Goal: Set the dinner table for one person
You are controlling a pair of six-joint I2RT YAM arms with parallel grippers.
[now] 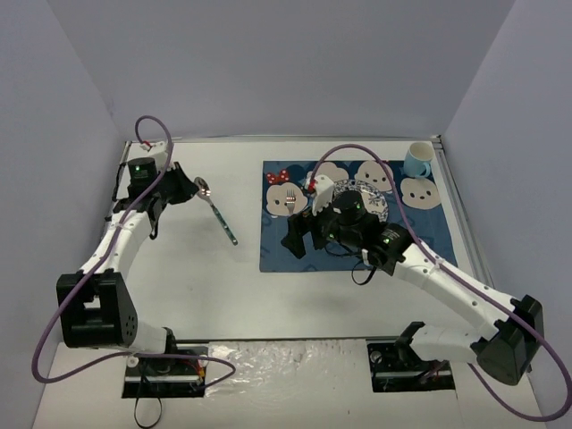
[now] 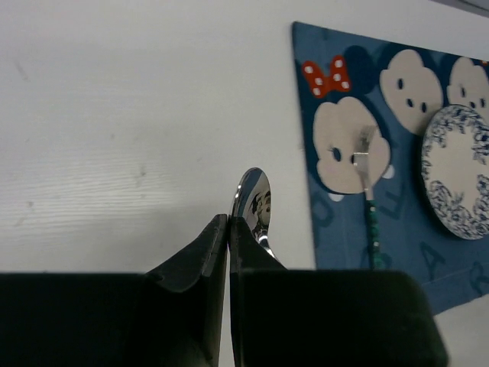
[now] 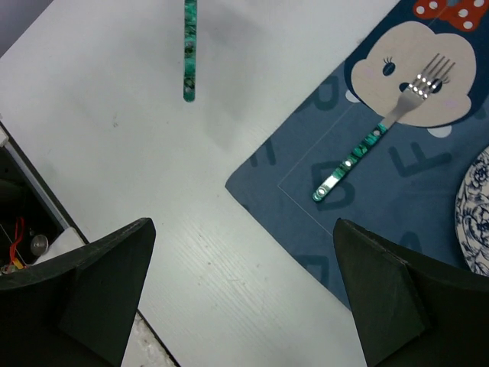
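Note:
The dinner table is a white top. My left gripper is shut on the bowl edge of a spoon with a green handle and holds it over the table's left part; the bowl shows beside my closed fingertips. The handle's end shows in the right wrist view. A green-handled fork lies on the blue placemat, left of a patterned plate. My right gripper is open and empty over the placemat's near left corner.
A light blue cup stands at the back right beside the placemat. My right arm hides much of the plate in the top view. Walls close the table on three sides.

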